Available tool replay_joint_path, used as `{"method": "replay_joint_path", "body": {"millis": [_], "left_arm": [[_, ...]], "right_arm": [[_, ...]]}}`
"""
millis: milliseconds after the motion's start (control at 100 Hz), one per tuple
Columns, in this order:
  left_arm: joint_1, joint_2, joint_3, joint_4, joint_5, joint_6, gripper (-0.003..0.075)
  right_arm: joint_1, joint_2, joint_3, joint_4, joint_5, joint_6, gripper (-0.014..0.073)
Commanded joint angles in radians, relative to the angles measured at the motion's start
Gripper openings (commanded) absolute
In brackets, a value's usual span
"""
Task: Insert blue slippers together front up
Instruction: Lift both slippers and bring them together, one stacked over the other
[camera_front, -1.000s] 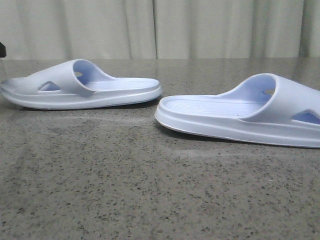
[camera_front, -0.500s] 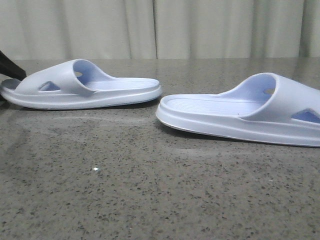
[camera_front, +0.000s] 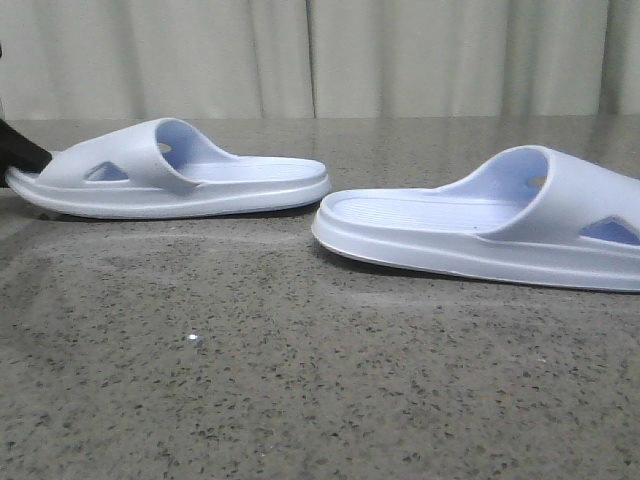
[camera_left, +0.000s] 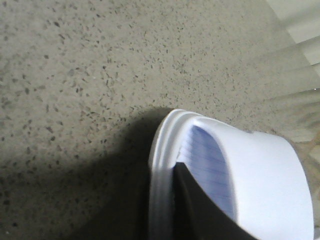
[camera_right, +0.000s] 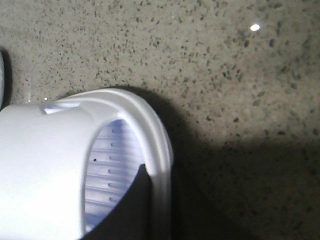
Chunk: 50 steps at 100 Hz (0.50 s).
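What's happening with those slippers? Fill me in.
Two blue slippers lie flat on the speckled table, heels toward each other with a gap between them. The left slipper has a dark finger of the left arm reaching inside its toe end. The right slipper likewise has a dark finger of the right arm on its footbed. Neither slipper is lifted, and they are not yet nested together.

Left gripper (camera_front: 20, 150) low at far left, jaws' state unclear

Speckled grey stone table (camera_front: 300, 400), two blue slippers (camera_front: 180, 172) on it
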Motion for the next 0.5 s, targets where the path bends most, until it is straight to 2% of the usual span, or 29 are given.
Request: {"method": "replay_joint_path", "body": {"millis": [0, 110, 360, 490], "left_arm": [[0.019, -0.029, -0.026, -0.046, 0.086, 0.010, 0.0015], [0.064, -0.037, -0.026, -0.046, 0.160, 0.034, 0.0015], [0.200, -0.085, -0.026, -0.049, 0.277, 0.034, 0.0015], [0.235, -0.089, -0.026, -0.053, 0.350, 0.034, 0.0015]], "right_arm": [[-0.006, -0.014, -0.025, 0.079, 0.025, -0.013, -0.0107], [-0.006, -0.020, -0.035, 0.150, 0.071, -0.065, -0.0107], [-0.006, -0.036, -0.110, 0.250, 0.170, -0.072, -0.0107], [-0.006, -0.038, -0.162, 0.326, 0.229, -0.087, -0.0107]]}}
